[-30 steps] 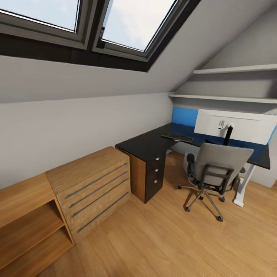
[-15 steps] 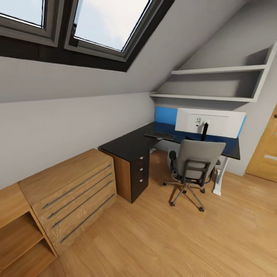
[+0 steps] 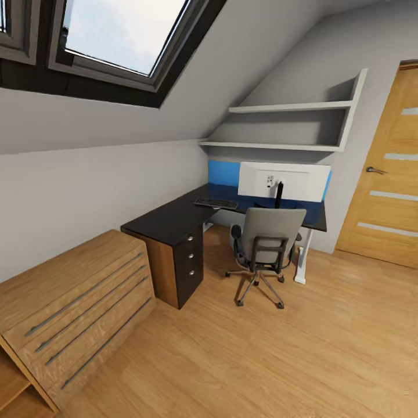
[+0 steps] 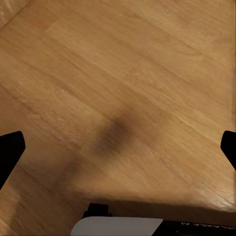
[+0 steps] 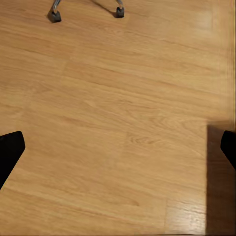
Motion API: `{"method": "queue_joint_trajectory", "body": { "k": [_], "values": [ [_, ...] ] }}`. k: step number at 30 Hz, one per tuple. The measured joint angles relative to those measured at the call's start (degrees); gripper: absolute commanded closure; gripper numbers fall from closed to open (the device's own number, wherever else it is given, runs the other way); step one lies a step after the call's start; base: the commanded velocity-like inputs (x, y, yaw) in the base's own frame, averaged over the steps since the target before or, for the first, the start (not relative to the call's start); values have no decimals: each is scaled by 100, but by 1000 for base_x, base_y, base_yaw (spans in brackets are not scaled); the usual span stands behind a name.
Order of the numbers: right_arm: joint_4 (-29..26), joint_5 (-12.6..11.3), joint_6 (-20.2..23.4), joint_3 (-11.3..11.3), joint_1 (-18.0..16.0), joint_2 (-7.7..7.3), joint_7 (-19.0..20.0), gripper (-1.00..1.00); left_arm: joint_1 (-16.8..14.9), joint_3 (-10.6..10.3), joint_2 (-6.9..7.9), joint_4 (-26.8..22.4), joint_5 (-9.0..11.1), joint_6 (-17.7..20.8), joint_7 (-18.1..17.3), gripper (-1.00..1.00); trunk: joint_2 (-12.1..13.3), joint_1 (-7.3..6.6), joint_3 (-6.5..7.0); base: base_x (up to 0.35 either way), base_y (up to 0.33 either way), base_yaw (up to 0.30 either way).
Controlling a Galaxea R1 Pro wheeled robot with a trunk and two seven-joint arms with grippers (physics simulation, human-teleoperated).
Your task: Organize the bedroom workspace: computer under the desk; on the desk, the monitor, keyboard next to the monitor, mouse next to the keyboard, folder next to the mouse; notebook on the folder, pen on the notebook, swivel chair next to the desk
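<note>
Beside desk, swivel chair; floor w/ room

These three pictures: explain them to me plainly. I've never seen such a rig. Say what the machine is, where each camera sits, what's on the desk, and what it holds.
They are simulator renders from a wheeled robot with two arms. The large picture comes from its head camera, looking into an attic bedroom: a black desk carries a monitor, seen from behind, and a keyboard. A grey swivel chair stands before the desk. The other two come from cameras near each arm's tool, looking down at the wood floor. The dark shapes at the edges are the fingers of the left tool and right tool, spread wide, holding nothing.
</note>
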Motion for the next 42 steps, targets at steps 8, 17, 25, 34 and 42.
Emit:
{"method": "queue_joint_trajectory", "body": {
  "k": [8, 17, 25, 34, 42],
  "values": [
    [0, 0, 0, 2, 0, 4, -2, -100, 0, -5, 0, 0, 0, 0, -2, -100, 0, 0, 0, 0, 0, -287],
    [0, 10, -9, 5, 0, 11, 5, -100, 0, -2, 0, 0, 0, 14, 1, -100, -1, -2, 0, 181, -56, -286],
    [8, 21, -10, 6, 0, 14, -2, -100, 0, -1, 0, 0, 0, 18, 0, -100, -1, -3, 6, 306, -131, -281],
    [9, 41, -10, 5, 0, 6, -3, -100, 0, -1, 0, 0, 0, 26, 0, -100, -1, -3, 25, 310, -142, -277],
    [8, 60, -16, 10, 0, 14, -4, -100, 0, -1, 0, 0, 0, 34, 0, -100, -2, -3, 45, 304, -182, -273]
  ]
}}
